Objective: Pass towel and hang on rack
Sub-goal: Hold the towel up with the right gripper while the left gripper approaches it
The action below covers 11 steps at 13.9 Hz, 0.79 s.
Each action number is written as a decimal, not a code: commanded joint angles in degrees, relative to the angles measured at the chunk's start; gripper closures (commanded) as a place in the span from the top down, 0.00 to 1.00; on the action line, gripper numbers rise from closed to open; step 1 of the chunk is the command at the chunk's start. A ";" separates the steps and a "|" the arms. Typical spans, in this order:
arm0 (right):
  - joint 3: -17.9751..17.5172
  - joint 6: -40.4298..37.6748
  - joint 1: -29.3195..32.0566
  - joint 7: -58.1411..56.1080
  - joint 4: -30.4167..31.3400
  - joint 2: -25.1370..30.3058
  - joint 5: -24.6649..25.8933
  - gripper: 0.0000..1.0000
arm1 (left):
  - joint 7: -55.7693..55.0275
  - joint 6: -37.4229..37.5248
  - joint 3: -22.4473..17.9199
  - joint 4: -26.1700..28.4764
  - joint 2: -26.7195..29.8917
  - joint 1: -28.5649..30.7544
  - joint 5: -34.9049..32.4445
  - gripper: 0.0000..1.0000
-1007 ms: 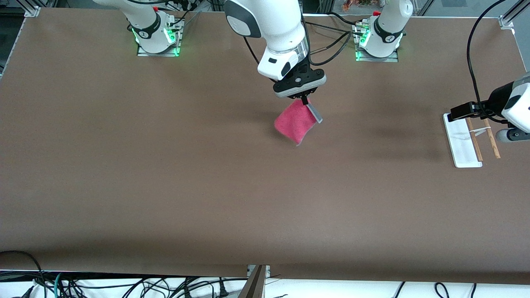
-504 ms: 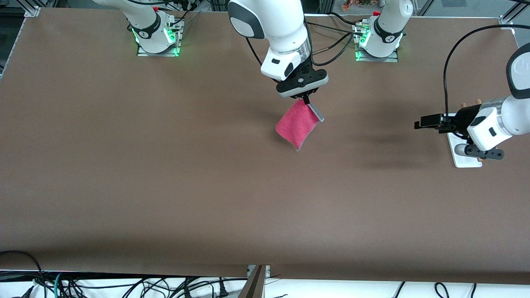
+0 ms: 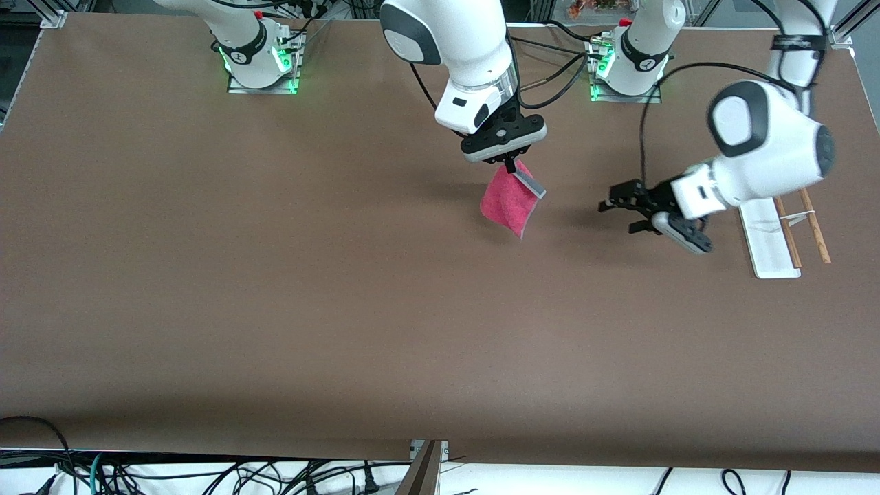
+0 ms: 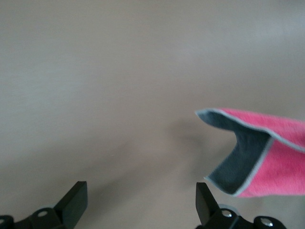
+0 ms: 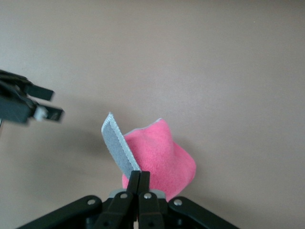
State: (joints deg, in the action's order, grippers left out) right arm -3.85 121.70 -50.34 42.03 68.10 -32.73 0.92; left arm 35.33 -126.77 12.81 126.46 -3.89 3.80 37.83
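My right gripper (image 3: 509, 166) is shut on a corner of the pink-red towel (image 3: 509, 201), which hangs from it over the middle of the table, its grey edge folded out. In the right wrist view the towel (image 5: 159, 157) hangs below the closed gripper (image 5: 139, 177). My left gripper (image 3: 614, 212) is open and empty, in the air between the towel and the rack, pointing at the towel. In the left wrist view the towel (image 4: 267, 160) shows its dark grey reverse, just off one fingertip (image 4: 204, 196). The rack (image 3: 773, 237) stands at the left arm's end of the table.
The brown table (image 3: 275, 289) is bare around the towel. The arm bases (image 3: 258, 58) stand along the table's edge farthest from the front camera. Cables lie below the table's nearest edge (image 3: 206, 474).
My left arm has swung from over the rack toward the towel, uncovering the rack. The right gripper has stayed in place, but the towel has swung slightly toward the left arm.
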 commanded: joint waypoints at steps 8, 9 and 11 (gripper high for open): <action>0.60 -0.06 -0.63 0.16 -1.83 -0.76 0.57 0.00 | 41.74 -16.74 16.87 11.61 1.08 0.24 8.48 1.00; 0.60 -0.06 -0.54 0.15 -1.83 -0.76 0.57 0.00 | 41.75 -18.50 18.37 11.53 0.99 0.24 8.57 1.00; 0.60 -0.06 -0.63 0.15 -1.83 -0.76 0.57 0.00 | 41.14 -21.14 20.66 11.26 0.73 0.24 10.49 1.00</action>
State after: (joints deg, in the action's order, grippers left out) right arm -3.66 121.87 -50.39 42.03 68.08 -32.73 0.92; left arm 74.16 -145.69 31.42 137.67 -3.54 3.70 45.40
